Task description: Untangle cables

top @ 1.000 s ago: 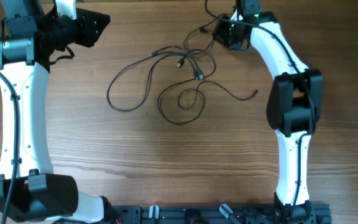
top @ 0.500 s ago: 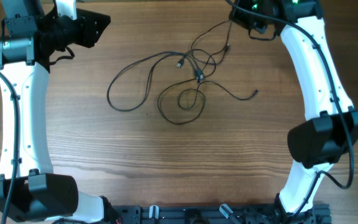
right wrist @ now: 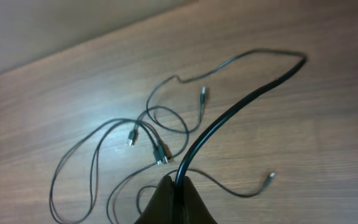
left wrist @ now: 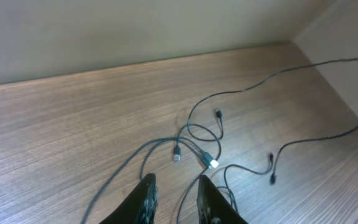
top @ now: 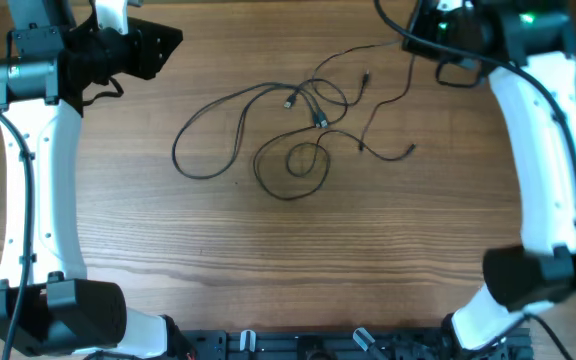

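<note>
The cables lie as a loose knot of thin black strands in the middle of the table, also in the left wrist view and the right wrist view. My right gripper is at the far right, shut on one cable strand that rises from its jaws and arcs back down to the knot. A free plug end lies to the right. My left gripper hovers at the far left, open, nothing between its fingers.
A long loop of cable reaches out to the left of the knot. The wooden table meets a pale wall along its far edge. Both white arms stand along the table's left and right sides.
My right gripper has swung right along the far edge with the strand in it, drawing that strand out of the knot. The left arm has not moved.
</note>
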You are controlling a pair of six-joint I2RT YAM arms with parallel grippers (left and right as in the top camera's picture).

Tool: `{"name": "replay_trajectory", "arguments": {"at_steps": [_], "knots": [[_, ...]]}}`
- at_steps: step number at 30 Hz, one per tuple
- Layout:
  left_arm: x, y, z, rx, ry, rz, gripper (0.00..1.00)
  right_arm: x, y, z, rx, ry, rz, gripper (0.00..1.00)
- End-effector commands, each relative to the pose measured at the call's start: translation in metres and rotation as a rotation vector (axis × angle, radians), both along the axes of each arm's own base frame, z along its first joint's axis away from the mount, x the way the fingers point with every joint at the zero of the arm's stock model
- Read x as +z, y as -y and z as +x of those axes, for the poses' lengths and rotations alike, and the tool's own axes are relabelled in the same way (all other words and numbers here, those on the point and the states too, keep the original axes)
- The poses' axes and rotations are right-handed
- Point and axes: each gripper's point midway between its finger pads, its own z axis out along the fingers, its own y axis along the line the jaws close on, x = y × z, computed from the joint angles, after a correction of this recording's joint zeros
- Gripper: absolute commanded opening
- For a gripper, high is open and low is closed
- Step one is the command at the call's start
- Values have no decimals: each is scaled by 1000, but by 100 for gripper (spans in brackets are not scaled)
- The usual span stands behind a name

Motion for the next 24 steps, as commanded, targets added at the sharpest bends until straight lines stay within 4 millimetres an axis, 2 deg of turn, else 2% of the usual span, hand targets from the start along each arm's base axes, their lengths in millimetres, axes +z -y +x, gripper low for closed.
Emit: {"name": "replay_trajectory", "arguments": {"at_steps": [1, 8, 13, 20, 24], "knots": [[-4, 10, -2, -34, -12, -9, 23, 54, 13, -25, -11, 132, -41, 5], [-6, 21, -6, -58, -26, -10, 24, 96, 33, -63, -59, 226, -75, 5], [-6, 23, -6, -64, -27, -10, 24, 112, 37, -82, -65, 262, -72, 5], [-7, 23, -7, -64, -31, -10, 24, 102, 38, -90, -64, 211, -80, 5], [-6, 23, -7, -64, -30, -10, 24, 79, 41, -90, -68, 117, -109, 5]]}}
